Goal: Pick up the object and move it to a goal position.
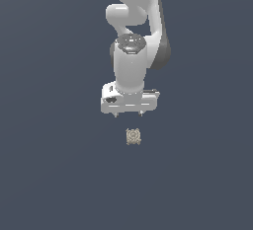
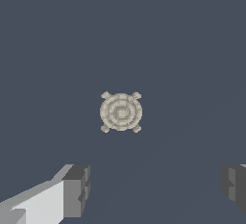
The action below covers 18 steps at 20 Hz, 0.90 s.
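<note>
The object is a tiny beige-tan lumpy square with concentric rings on top, lying flat on the dark grey floor. It also shows in the wrist view, whole and unobstructed. My white gripper hangs above it, pointing down, a short way behind it in the exterior view. Its two fingertips are spread wide apart and hold nothing. In the wrist view one grey fingertip shows at one side and the other at the opposite edge, with the gripper open and the object clear of both fingers.
The dark grey floor is a plain surface all around. The white arm rises above the gripper toward the top of the exterior view.
</note>
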Motion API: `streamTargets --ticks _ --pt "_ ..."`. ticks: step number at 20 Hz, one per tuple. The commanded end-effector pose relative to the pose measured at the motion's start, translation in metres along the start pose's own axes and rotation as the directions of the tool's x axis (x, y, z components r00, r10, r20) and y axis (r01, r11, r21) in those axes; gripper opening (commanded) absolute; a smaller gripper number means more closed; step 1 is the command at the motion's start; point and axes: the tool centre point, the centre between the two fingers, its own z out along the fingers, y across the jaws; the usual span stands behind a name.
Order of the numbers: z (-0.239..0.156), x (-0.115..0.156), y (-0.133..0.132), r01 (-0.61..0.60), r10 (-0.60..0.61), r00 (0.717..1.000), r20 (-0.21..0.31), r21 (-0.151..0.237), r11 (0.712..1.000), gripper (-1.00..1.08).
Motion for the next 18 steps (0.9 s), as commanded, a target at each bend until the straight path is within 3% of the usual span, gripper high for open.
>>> streamTargets --ticks 1,11,18 --pt "0.011 0.004 -0.003 0.000 0.000 1.000 0.004 0.001 1.000 1.00" --pt "0.069 0.025 -0.017 -0.005 0.005 1.000 0.021 0.008 1.000 1.00" --pt "0.088 0.030 -0.022 -0.007 0.007 1.000 0.027 0.011 1.000 1.00"
